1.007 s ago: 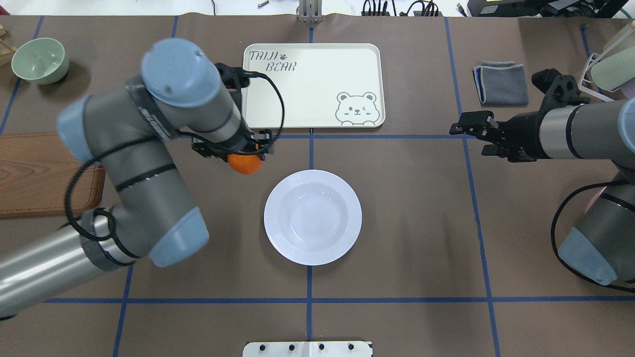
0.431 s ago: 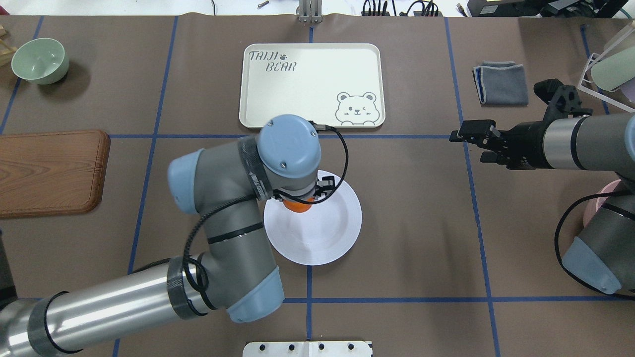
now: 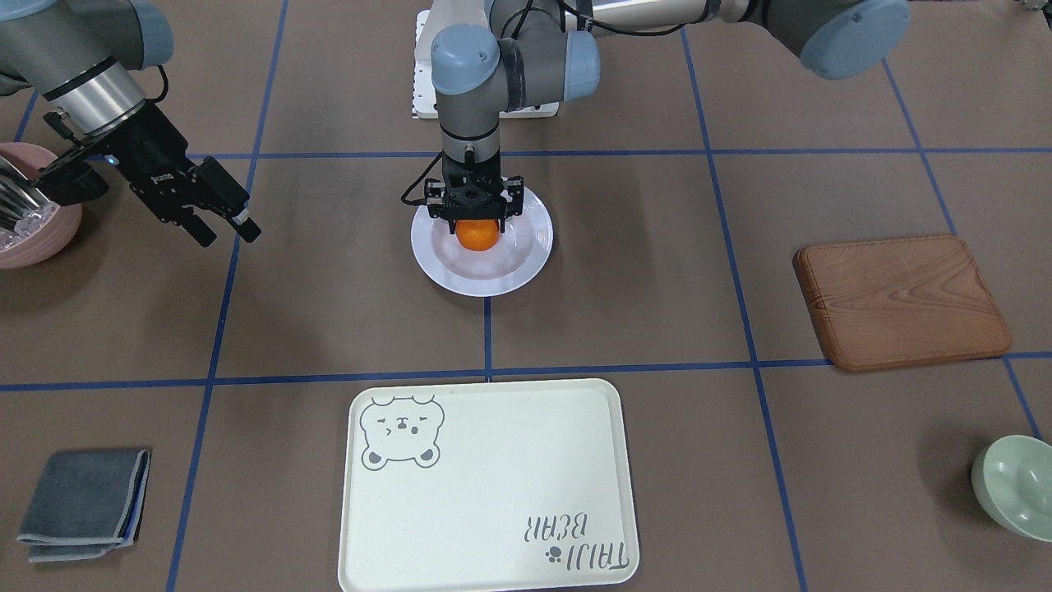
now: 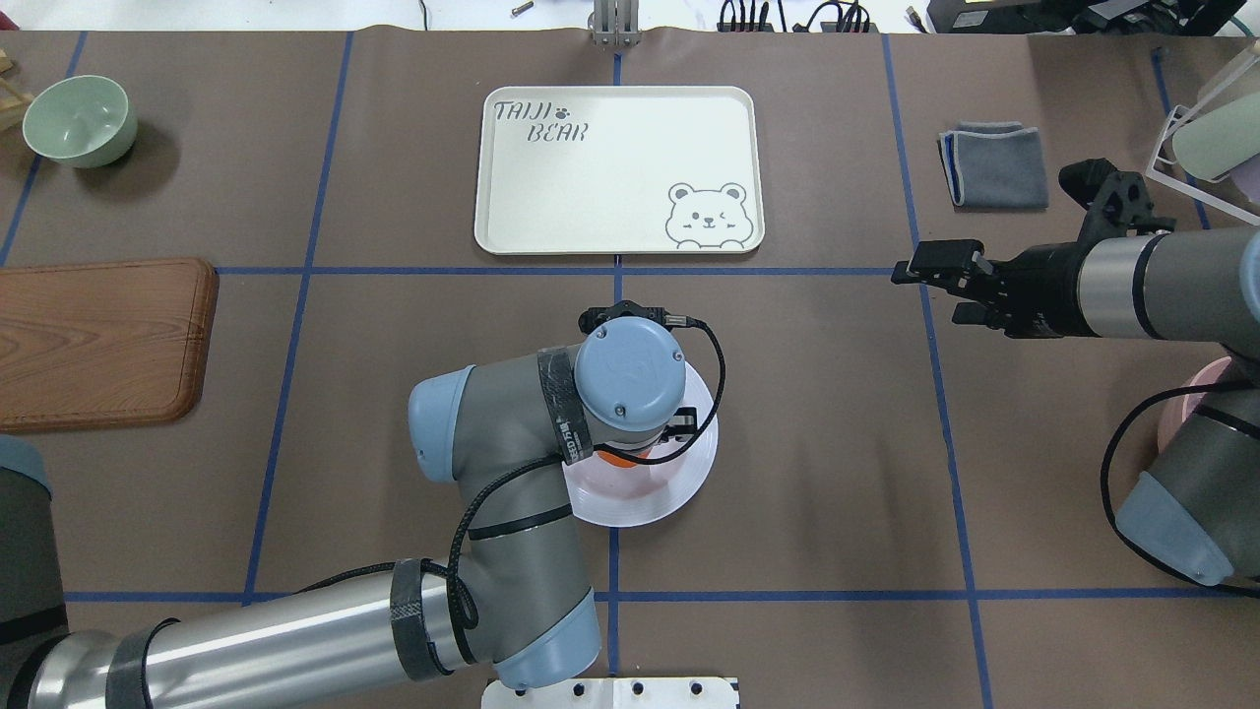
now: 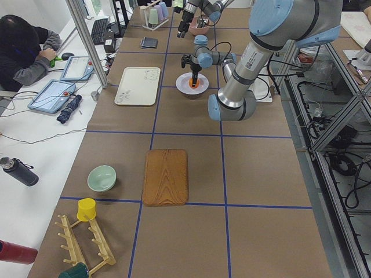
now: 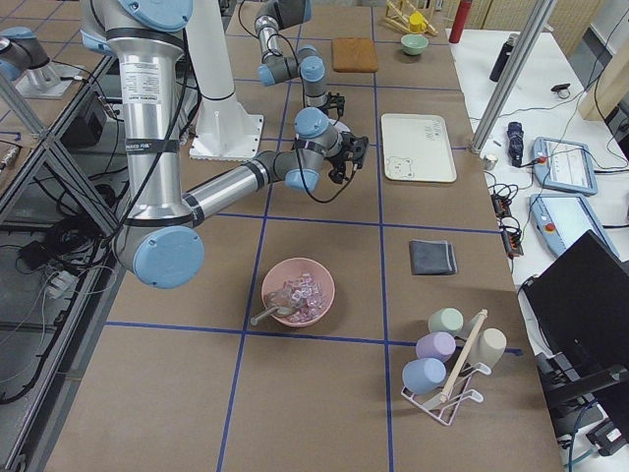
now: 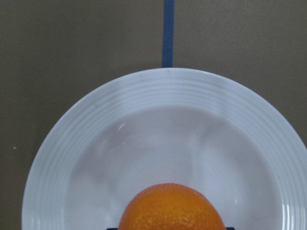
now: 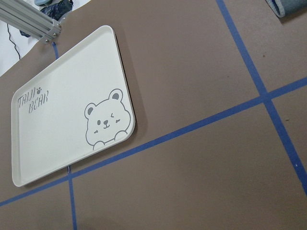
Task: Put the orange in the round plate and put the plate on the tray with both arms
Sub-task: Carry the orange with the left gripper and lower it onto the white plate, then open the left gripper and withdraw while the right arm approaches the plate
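While our left gripper [image 3: 475, 215] is opening around the orange [image 3: 476, 235] low in the plate [image 3: 528, 261], our right gripper [image 3: 224, 229] is hovering spread and empty, well apart. We are judging release and the tray [image 3: 485, 501] move undone.

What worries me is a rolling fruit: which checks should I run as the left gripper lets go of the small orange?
1. Small round orange over the well of the glossy white round plate: ok, the left wrist view shows it inside the ridged rim.
2. Left gripper opening around the orange: ok, it is letting go.
3. Orange touching the plate bottom: cannot tell, contact is hidden.
4. Plate flat on the brown table: ok.
5. Pale cream rectangular bear tray free for the plate: ok, nothing lies on it.
6. Right gripper away from the plate: ok, open, off to the side.
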`<state>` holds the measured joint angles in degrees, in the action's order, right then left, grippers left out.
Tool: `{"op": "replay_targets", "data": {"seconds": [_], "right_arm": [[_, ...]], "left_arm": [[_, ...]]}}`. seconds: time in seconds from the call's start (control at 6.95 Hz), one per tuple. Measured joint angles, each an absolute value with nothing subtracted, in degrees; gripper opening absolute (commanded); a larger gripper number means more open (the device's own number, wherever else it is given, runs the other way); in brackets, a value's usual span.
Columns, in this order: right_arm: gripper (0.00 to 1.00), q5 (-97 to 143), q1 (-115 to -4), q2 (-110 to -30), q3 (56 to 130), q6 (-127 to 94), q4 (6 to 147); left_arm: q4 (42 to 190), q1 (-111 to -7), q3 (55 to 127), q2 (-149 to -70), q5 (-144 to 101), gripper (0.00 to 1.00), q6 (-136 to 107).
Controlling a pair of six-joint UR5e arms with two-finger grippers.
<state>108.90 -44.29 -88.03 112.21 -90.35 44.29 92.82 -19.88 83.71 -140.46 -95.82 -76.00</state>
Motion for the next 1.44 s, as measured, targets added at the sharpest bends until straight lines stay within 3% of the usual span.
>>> {"op": "replay_targets", "data": {"seconds": [0.43,0.86,1.15,1.44], "right_arm": [[0.99,108.7,-43.5,-87.6,112.4,-90.7,44.3],[0.98,103.6,-38.4,-87.1,112.7,-97.1,44.2],[0.97,95.0,-31.4,-87.4,113.9,-104.6,44.1],[0.97,84.3,-23.1,-87.4,115.7,-111.8,44.1]], "left_arm": [[89.5,-24.8,92.5,-138.2,-99.9,0.98,-71.9],[79.7,-41.1,105.3,-126.6,-109.0,0.98,-49.7],[78.9,-55.7,105.6,-117.8,-116.1,0.98,-28.4],[78.9,-72.9,98.6,-113.0,-123.6,0.98,-1.5]]}}
